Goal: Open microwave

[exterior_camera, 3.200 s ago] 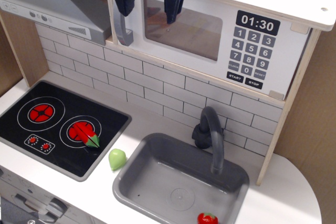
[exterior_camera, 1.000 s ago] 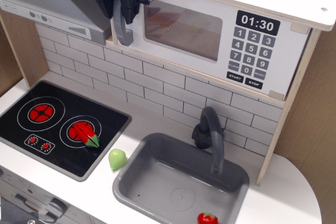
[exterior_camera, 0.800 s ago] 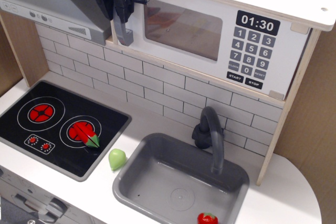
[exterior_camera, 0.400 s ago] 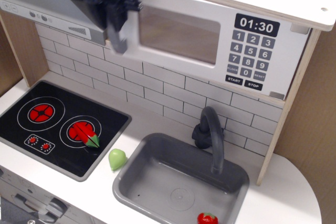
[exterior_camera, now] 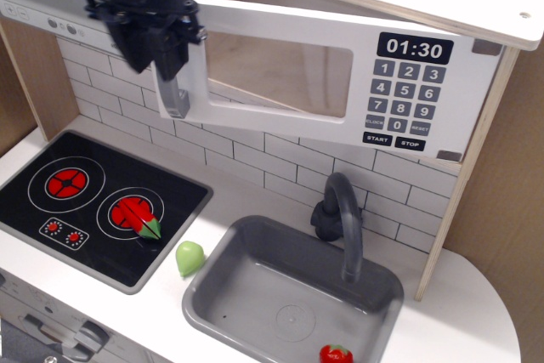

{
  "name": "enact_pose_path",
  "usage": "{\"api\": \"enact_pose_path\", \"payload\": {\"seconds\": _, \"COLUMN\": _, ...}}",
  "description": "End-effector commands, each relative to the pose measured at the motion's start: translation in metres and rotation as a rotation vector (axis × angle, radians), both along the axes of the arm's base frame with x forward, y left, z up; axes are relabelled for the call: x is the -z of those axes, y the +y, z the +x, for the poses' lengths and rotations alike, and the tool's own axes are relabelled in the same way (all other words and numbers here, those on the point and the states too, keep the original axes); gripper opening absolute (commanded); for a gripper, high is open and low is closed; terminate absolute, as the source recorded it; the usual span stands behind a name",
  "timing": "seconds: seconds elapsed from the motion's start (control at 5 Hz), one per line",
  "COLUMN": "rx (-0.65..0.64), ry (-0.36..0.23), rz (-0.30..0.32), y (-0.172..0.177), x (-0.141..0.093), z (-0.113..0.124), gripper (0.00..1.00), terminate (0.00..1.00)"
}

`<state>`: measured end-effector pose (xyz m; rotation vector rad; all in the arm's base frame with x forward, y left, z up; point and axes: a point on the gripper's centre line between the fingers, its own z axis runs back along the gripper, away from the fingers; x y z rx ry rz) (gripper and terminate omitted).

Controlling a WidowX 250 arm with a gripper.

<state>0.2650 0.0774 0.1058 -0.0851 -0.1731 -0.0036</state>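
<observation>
The toy microwave (exterior_camera: 408, 65) sits at the top of the play kitchen, with a black 01:30 clock and grey number keys on its right. Its wide white door (exterior_camera: 280, 121) with a clear window is swung partly open, hinged at the right, its left edge out from the cabinet. The wooden inside shows behind the door. My black gripper (exterior_camera: 157, 53) is at the door's left edge, shut on the grey bar handle (exterior_camera: 174, 99), whose lower end shows below the fingers.
A grey range hood (exterior_camera: 51, 2) is behind the gripper at the upper left. Below are a black stove (exterior_camera: 93, 210) with a red vegetable, a green pear (exterior_camera: 189, 257), a grey sink (exterior_camera: 289, 303) with a dark faucet (exterior_camera: 340, 218) and a red strawberry (exterior_camera: 336, 354).
My gripper moved from the door window to the handle, closed on it, then pulled left and toward the camera. The door swung from shut to partly open.
</observation>
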Motion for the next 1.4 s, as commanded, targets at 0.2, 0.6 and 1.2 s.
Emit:
{"api": "enact_pose_path", "payload": {"seconds": 0.2, "rx": -0.106, "ry": 0.088, "rz": 0.002, "y": 0.059, "x": -0.015, "z": -0.040, "gripper": 1.00, "terminate": 0.00}}
{"api": "enact_pose_path", "payload": {"seconds": 0.6, "rx": -0.399, "ry": 0.086, "rz": 0.052, "y": 0.123, "x": -0.014, "z": 0.005, "gripper": 1.00, "terminate": 0.00}}
{"api": "enact_pose_path", "payload": {"seconds": 1.2, "rx": -0.418, "ry": 0.047, "rz": 0.091, "y": 0.094, "x": -0.007, "z": 0.050, "gripper": 1.00, "terminate": 0.00}}
